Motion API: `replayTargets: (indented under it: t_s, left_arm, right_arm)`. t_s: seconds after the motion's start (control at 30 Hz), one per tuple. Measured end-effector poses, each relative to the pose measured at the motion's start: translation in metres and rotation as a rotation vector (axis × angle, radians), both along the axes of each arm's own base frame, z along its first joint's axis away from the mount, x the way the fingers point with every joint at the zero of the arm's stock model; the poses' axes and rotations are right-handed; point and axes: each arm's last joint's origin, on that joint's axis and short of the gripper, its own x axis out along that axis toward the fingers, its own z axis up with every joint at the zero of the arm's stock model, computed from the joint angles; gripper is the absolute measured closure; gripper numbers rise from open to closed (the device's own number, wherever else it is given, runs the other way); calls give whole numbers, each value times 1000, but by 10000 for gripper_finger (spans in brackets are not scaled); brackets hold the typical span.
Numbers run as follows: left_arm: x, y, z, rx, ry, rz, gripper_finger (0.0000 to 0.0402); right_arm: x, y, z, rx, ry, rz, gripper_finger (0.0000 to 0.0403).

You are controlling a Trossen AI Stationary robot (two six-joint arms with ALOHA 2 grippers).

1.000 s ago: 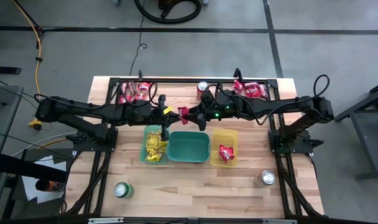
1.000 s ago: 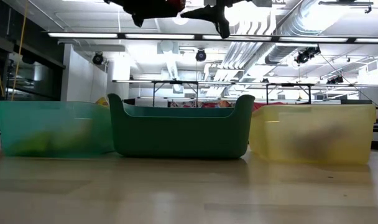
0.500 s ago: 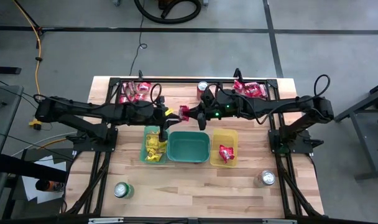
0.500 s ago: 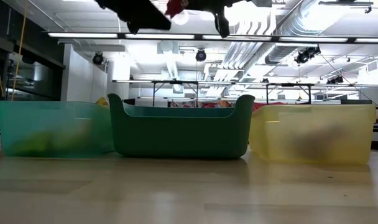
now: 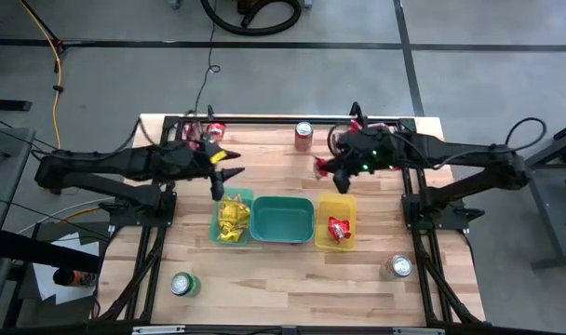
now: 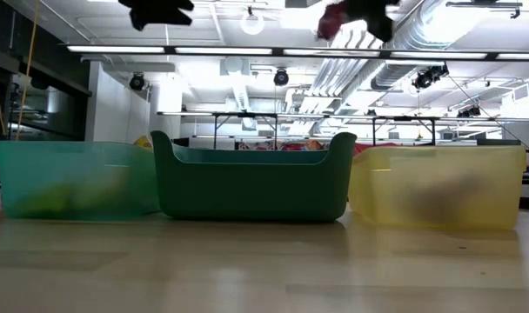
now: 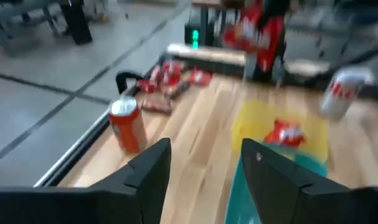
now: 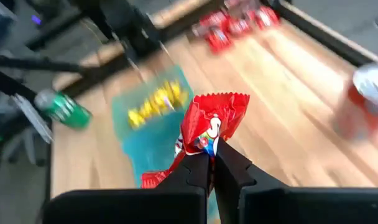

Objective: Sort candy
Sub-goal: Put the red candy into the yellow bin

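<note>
Wood table, a butcher-block top, carries everything seen from above. At its front left stands a green can. Farther back on the left, the left arm reaches in from the side, and the left gripper hangs above the table just behind the teal bin; its fingers stand apart with nothing between them. A yellow marking shows at the gripper's back edge; it is part of the gripper. A small heap of red candy lies at the back left corner of the table, beside the frame.

Three bins sit side by side in the middle. The teal bin on the left holds yellow packets. The green bin in the centre shows only its bare floor. The yellow bin on the right holds a red packet.

Behind the bins a red can stands near the back edge. The right gripper is up in the air over the back rim of the yellow bin, its fingers pinched on a red candy, which sticks out beyond the tips. More red sweets lie at the back right, partly under the right arm. A silver can stands at the front right.
</note>
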Motion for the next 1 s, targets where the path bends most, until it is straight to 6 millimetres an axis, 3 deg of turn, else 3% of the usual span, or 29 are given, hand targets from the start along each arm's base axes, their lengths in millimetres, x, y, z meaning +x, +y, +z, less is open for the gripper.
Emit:
replayTargets:
  t_s: [0.13, 0.37, 0.57, 0.77, 1.0]
  left_arm:
    - [-8, 0, -11, -47, -123, 14, 216]
    - [-10, 0, -40, -186, -275, 45, 216]
    - [-9, 0, -43, -206, -288, 50, 216]
    - [-9, 1, -40, -183, -308, 65, 216]
    - [-9, 1, -41, -183, -307, 65, 216]
  right_arm:
    - [-16, 11, -25, 62, 96, -10, 402]
    - [-35, 31, -92, 207, 263, -60, 403]
    - [-41, 44, -133, 328, 296, -106, 403]
    - [-40, 41, -138, 310, 291, -132, 383]
    - [-40, 41, -127, 254, 318, -71, 261]
